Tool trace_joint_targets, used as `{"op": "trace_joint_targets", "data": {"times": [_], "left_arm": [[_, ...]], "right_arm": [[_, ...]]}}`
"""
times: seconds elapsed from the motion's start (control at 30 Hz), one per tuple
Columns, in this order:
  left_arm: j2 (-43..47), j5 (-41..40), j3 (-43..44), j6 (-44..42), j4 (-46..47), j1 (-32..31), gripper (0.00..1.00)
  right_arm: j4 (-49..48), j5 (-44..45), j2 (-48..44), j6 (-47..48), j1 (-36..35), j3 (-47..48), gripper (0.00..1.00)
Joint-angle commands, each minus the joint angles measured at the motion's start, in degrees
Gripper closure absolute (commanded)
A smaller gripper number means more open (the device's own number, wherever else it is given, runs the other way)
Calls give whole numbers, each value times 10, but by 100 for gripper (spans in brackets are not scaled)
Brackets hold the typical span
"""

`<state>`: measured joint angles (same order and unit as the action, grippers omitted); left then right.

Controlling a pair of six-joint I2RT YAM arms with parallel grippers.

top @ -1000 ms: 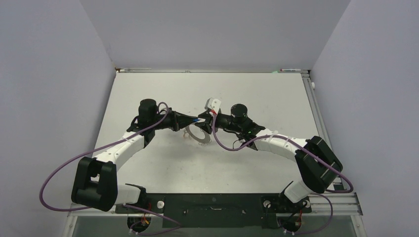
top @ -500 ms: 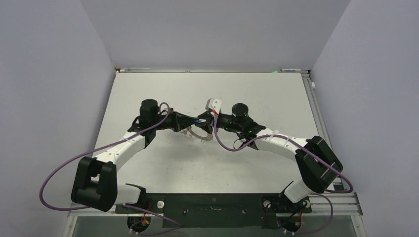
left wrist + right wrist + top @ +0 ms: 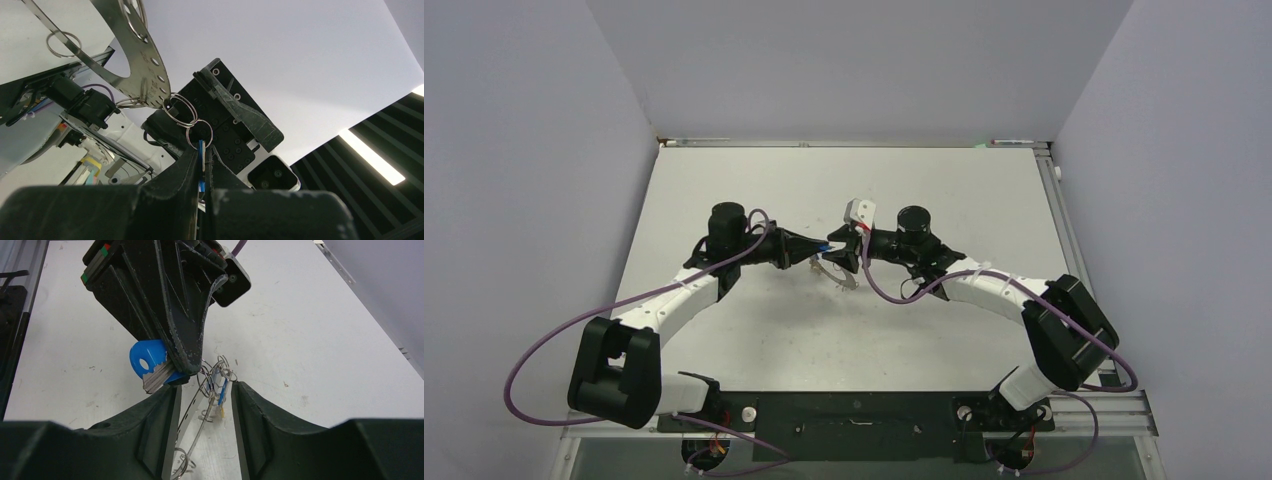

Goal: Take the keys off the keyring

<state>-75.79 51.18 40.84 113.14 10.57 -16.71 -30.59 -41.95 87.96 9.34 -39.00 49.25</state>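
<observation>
Left gripper [image 3: 820, 250] has nudged right and right gripper [image 3: 838, 256] right too since a second ago, and the tips still nearly meet over mid-table. Keyring [image 3: 844, 274], which hung broad between them then, now looks narrower, tucked under the right tips. Left fingers pressed together, pinching blue key [image 3: 150, 361] by its plastic head, silver blade poking out below the pads. Small rings [image 3: 181, 109] chain that key to the keyring, a flat silver band with holes. Right fingers [image 3: 162, 425] spread apart, band and wire rings hanging in the gap between them, no clear contact with either pad. More keys [image 3: 220, 390] with blue and yellow tags dangle off the band just past the right tips. Cannot tell if the band's low end touches the table [image 3: 924, 190]
</observation>
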Motion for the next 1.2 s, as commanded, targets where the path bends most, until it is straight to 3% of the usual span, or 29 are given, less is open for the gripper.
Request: {"op": "trace_joint_targets", "data": {"times": [0.0,0.7,1.17], "left_arm": [[15,12,6,-5,41,-7,100],[13,11,1,-7,45,-19,100],[7,11,8,-9,43,-29,100]], "right_arm": [[7,-53,-16,13,14,23,57],[24,-109,-11,-7,41,45,59],[20,-126,11,-17,38,58,70]]}}
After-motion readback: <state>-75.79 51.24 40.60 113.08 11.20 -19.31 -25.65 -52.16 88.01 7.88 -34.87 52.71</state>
